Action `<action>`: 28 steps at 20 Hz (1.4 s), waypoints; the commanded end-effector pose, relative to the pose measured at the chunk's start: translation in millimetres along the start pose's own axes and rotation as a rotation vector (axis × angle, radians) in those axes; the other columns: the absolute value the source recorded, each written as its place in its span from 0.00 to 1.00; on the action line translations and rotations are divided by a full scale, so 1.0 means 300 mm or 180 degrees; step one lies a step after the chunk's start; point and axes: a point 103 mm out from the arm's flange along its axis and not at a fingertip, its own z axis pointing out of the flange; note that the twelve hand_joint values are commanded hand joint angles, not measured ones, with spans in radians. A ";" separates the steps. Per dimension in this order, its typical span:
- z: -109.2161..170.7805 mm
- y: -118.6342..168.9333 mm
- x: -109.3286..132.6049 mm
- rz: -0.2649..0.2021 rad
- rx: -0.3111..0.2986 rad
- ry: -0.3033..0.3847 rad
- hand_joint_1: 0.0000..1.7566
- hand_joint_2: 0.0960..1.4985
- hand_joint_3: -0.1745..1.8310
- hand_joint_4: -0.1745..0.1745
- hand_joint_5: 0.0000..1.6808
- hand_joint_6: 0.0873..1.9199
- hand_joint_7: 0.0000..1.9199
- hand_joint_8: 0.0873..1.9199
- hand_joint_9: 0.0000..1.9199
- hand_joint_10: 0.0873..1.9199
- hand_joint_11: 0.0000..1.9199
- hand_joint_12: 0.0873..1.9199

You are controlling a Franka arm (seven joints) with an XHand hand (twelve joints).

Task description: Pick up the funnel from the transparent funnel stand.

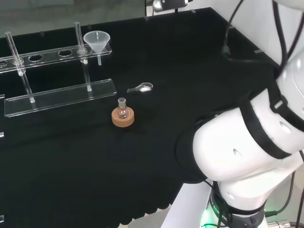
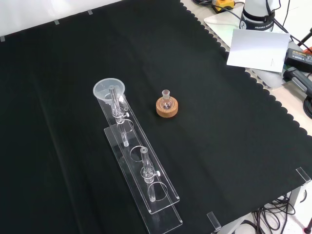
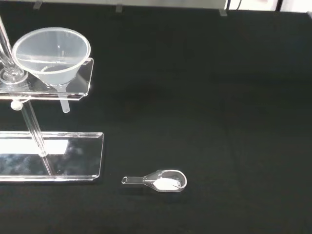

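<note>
Funnel: I see it sitting in the clear stand
Nearby: small flask on cork ring, little scoop
Robot hand: I cannot tell

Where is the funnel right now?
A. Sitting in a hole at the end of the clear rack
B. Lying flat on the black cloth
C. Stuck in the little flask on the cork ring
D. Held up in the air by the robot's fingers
A: the funnel sits upright in the end hole of the clear rack, its spout poking down through the shelf, apart from the little flask on its cork ring.
</note>
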 end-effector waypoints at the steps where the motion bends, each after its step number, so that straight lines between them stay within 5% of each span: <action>1: 0.059 0.234 0.064 -0.0214 0.0237 -0.0126 0.12 0.66 0.25 0.54 0.09 0.00 0.05 0.16 0.08 0.31 0.00 0.69; 11: 0.129 0.367 0.172 -0.0310 0.0564 -0.0127 0.27 0.53 0.24 0.53 0.09 0.00 0.01 0.26 0.10 0.35 0.05 0.74; 19: 0.187 0.449 0.226 -0.0439 0.0810 0.0004 0.28 0.46 0.24 0.49 0.06 0.00 0.00 0.16 0.06 0.40 0.09 0.77; 22: 0.221 0.479 0.213 -0.0623 0.0896 0.0092 0.27 0.44 0.24 0.47 0.04 0.00 0.00 0.10 0.03 0.41 0.10 0.78; 28: 0.265 0.498 0.271 -0.0552 0.1012 0.0065 0.28 0.42 0.25 0.47 0.00 0.00 0.00 0.00 0.00 0.41 0.09 0.79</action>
